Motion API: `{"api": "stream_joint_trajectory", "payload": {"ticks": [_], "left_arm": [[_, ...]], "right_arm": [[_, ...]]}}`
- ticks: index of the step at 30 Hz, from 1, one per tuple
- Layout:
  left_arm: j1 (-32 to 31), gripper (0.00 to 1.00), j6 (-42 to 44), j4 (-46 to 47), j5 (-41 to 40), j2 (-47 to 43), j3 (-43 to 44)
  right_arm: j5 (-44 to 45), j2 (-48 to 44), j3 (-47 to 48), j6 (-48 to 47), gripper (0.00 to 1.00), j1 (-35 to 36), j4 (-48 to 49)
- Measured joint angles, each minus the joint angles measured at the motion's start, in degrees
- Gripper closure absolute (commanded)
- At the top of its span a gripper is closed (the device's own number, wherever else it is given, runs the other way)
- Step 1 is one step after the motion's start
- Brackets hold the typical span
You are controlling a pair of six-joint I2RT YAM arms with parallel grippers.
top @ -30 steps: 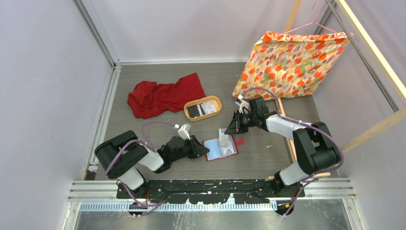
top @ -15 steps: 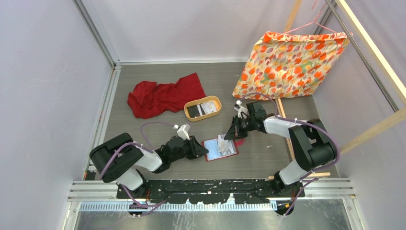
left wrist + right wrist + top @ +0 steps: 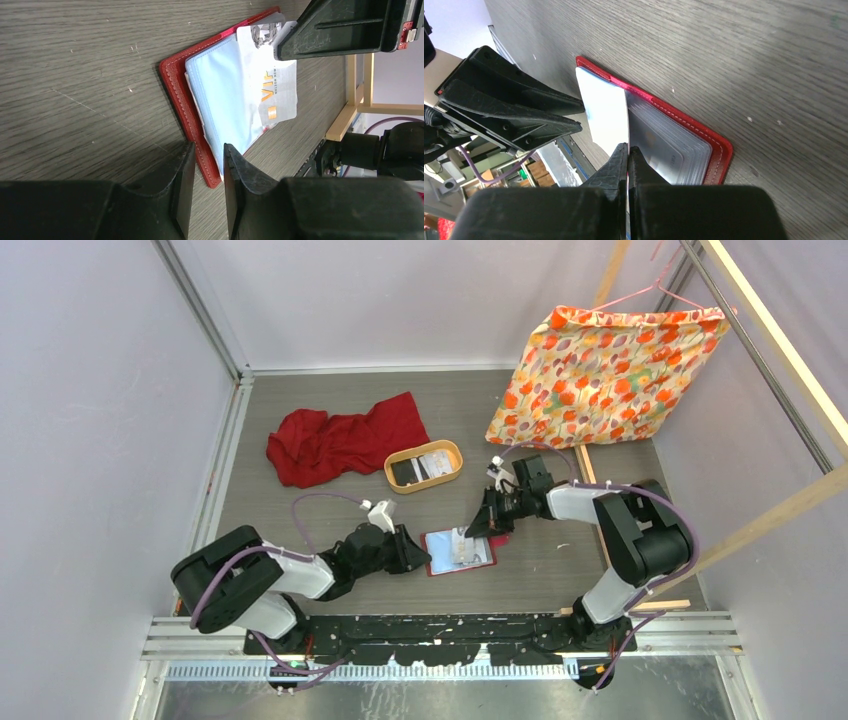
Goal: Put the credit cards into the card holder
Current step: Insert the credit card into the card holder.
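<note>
Two arms are reached inward over a grey wood-grain table (image 3: 560,570). At far left a crumpled red cloth (image 3: 345,440) is spread. Just right of it is set an oval wooden tray (image 3: 390,468), in which two further cards (image 3: 432,466), one dark and one pale, are laid; their print is too small to be read.

Nearer the front, the left gripper (image 3: 418,552) (image 3: 204,185) is held low at the left edge of the card holder (image 3: 475,556) (image 3: 220,95) (image 3: 689,140), which lies open and flat on the table between the two grippers. This gripper's jaws are parted by a narrow gap, into which the holder's near corner reaches; no firm pinch can be made out.

A white credit card (image 3: 275,85) (image 3: 606,110), tilted over the holder's clear pockets, is clamped by the fully closed right gripper (image 3: 478,528) (image 3: 628,150). Its gripped end is hidden between the fingers, and its print is only partly legible.

At far right a floral cloth (image 3: 610,375) is hung from a hanger (image 3: 655,285) beside a wooden frame (image 3: 780,510).
</note>
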Motion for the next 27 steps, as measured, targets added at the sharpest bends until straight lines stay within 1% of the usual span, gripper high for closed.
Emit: {"api": "stream_joint_trajectory", "payload": {"ticks": [9, 11, 18, 24, 27], "left_arm": [[0.00, 0.71, 0.33, 0.00, 0.46, 0.74, 0.68], [0.00, 0.71, 0.31, -0.11, 0.44, 0.72, 0.70], [0.00, 0.70, 0.42, -2.34, 0.39, -0.74, 0.76], [0.00, 0.70, 0.59, -3.08, 0.44, -1.16, 0.85], [0.00, 0.70, 0.61, -3.19, 0.46, -1.16, 0.94]], "right_arm": [[-1.01, 0.59, -0.07, 0.26, 0.99, 0.46, 0.74], [-1.29, 0.59, -0.04, 0.11, 0.98, 0.52, 0.70], [-2.43, 0.59, -0.28, -1.01, 0.97, 0.52, 0.59], [-3.87, 2.05, -0.26, -1.97, 0.92, 0.59, 0.24], [-4.66, 3.19, 0.37, -2.40, 0.91, 0.98, 0.04]]}}
